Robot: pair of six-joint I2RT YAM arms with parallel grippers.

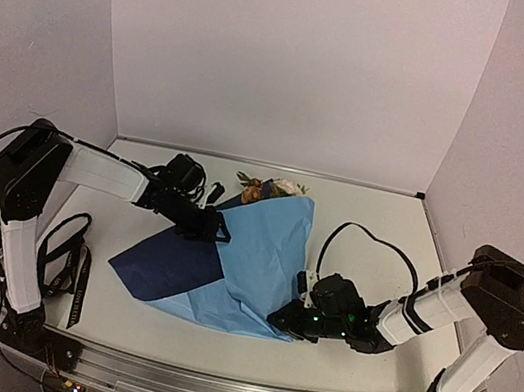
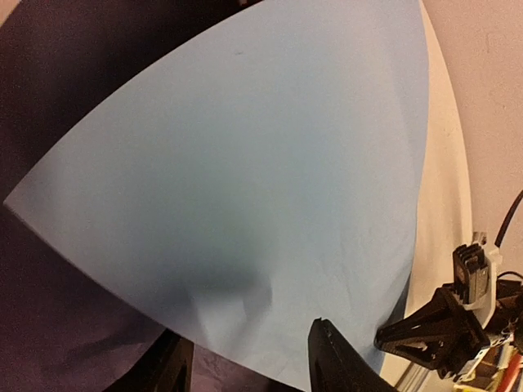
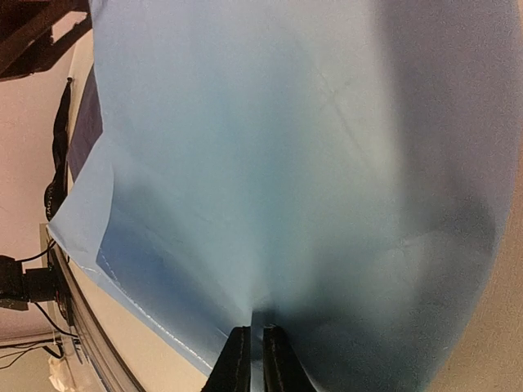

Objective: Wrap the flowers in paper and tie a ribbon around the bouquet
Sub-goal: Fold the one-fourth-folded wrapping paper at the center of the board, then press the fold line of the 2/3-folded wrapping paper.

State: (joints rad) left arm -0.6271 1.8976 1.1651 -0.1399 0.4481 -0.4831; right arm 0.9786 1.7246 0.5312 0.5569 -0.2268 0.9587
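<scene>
A: What is wrapped in what?
B: The flowers point(image 1: 265, 189) are enclosed by the paper point(image 1: 261, 257), which is folded over them with its light blue face up. Only a few cream and orange blooms and some leaves are seen, at the far end. A navy flap point(image 1: 168, 266) is turned out at the left.
A: Which way is the bundle pointed?
B: Its long axis is laid from the near edge of the surface point(image 1: 368, 225) toward the back wall, leaning a little to the right at the far end. The blooms are pointed away from the arms. The stems are hidden.
A: How are the hands set?
B: The right hand point(image 1: 283, 319) is closed on the paper's near right corner, and the sheet is seen puckered at its fingertips in the right wrist view. The left hand point(image 1: 214, 227) is placed at the paper's left edge with its fingers point(image 2: 331, 359) parted; whether the sheet is touched cannot be told.
A: And the ribbon?
B: The ribbon point(image 1: 66, 268) is seen looped on the surface beside the left arm's base, well apart from the paper.
</scene>
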